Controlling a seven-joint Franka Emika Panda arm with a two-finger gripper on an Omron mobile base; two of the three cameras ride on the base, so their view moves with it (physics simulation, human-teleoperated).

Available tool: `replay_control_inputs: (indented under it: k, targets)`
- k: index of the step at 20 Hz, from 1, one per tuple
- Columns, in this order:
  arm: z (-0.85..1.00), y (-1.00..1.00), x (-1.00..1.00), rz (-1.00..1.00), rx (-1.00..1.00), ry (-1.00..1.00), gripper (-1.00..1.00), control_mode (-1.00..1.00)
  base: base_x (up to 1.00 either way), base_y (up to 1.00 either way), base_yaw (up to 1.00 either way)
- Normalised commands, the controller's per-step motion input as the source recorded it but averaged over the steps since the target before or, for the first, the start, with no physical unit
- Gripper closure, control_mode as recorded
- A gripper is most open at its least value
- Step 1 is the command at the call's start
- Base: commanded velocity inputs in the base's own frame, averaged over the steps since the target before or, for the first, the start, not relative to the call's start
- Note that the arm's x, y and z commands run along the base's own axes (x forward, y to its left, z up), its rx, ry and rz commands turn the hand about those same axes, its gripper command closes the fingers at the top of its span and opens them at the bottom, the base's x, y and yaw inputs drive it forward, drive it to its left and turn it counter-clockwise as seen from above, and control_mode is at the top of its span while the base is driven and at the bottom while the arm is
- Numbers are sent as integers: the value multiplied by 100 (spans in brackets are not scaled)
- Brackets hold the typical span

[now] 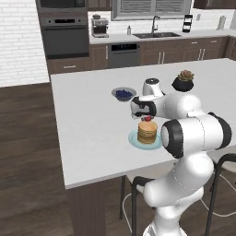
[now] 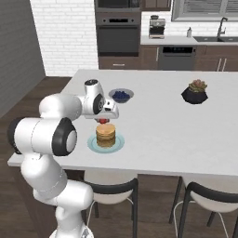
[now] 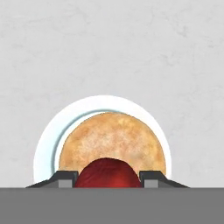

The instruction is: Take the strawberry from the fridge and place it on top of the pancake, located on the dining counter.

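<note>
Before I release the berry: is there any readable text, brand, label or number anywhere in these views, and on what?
No readable text in any view.
Wall oven: control strip is a dark band, no legible marks.
Coffee machine: too small to show any brand.
Dishwasher: no legible marks.
Plate, pancake, strawberry and dining counter: unmarked.

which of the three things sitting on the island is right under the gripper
The pancake stack on its pale plate, directly below the gripper holding the strawberry. The bowl of blue berries and potted succulent sit farther back.
</note>
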Motion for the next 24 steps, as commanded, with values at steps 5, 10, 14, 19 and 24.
replay_control_inputs:
  k: [5,10,14,19,24]
  targets:
    - [-23,-3,0,-4,0,-6,100,-100,0,0,0]
    - [-1,-23,-1,0,0,0,100,-100,0,0,0]
    - [0,-6,-7,0,0,0,100,-100,0,0,0]
    - [-5,18,5,0,0,0,100,-100,0,0,0]
    - [-9,30,1,0,0,0,100,-100,0,0,0]
